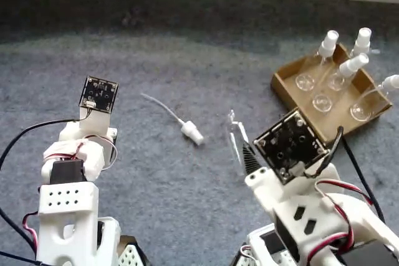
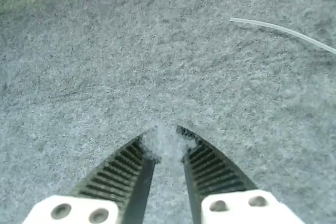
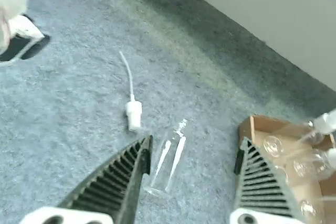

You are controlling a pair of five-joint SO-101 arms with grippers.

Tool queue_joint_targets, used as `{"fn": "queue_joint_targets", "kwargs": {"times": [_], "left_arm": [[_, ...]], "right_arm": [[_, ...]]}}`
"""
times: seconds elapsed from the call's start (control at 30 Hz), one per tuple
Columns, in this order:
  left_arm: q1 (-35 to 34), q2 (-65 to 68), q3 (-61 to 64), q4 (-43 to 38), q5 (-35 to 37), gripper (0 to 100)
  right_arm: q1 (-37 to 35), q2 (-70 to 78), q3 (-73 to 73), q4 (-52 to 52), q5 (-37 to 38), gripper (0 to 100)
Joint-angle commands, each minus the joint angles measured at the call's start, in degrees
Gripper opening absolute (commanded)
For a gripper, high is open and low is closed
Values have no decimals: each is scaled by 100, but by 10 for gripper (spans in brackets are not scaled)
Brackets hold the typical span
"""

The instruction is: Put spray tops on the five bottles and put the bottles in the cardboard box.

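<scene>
On the grey mat (image 1: 187,60), the two arms take up the near edge. The left arm (image 1: 68,179) is well apart from everything else, and the right arm (image 1: 312,210) sits close to the box. In its wrist view the left gripper (image 2: 165,136) points down at bare mat. Its jaws are almost together, with a narrow slit between the tips and nothing held. The right gripper (image 3: 195,142) hangs with its jaws partly open and empty, and the loose bottle lies on the mat beyond the gap between them.

The box (image 1: 283,91) lies at the far right of the mat and is open at the top. It shows again at the edge of the right wrist view (image 3: 252,127). Four clear bottles (image 1: 321,60) stand inside it with their bases on the floor of the box, each wearing a white top. They are packed close in two rows.

The fifth bottle (image 1: 235,141) (image 3: 167,161) lies on its side on the mat between the arms, outside the box, with its neck bare. The last top (image 1: 192,133) (image 3: 133,115) lies just beside it on the left arm's side, not touching. Its thin tube (image 2: 278,29) trails away across the mat.
</scene>
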Motion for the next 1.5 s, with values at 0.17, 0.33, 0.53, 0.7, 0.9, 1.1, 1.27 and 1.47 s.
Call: {"fn": "queue_joint_targets", "kwargs": {"times": [0.17,0.33,0.53,0.7,0.9,1.1,1.27,1.47], "left_arm": [[13,-110,-48,-97,70,8],[13,-110,-48,-97,70,8],[13,-110,-40,-97,70,8],[4,-110,-40,-97,70,8],[4,-110,-31,-97,70,8],[4,-110,-31,-97,70,8],[4,-110,-31,-97,70,8],[4,-110,-22,-97,70,8]], "right_arm": [[1490,-927,1640,-804,-18,220],[1763,-1736,2484,-971,-9,205],[1789,-2589,3591,-1402,475,54],[2018,-3213,4462,-1842,457,4],[2229,-3934,5587,-2598,448,4],[2211,-4084,5982,-2677,448,5],[2202,-4075,5991,-3011,229,70],[2193,-3327,5780,-3292,-141,164]]}}
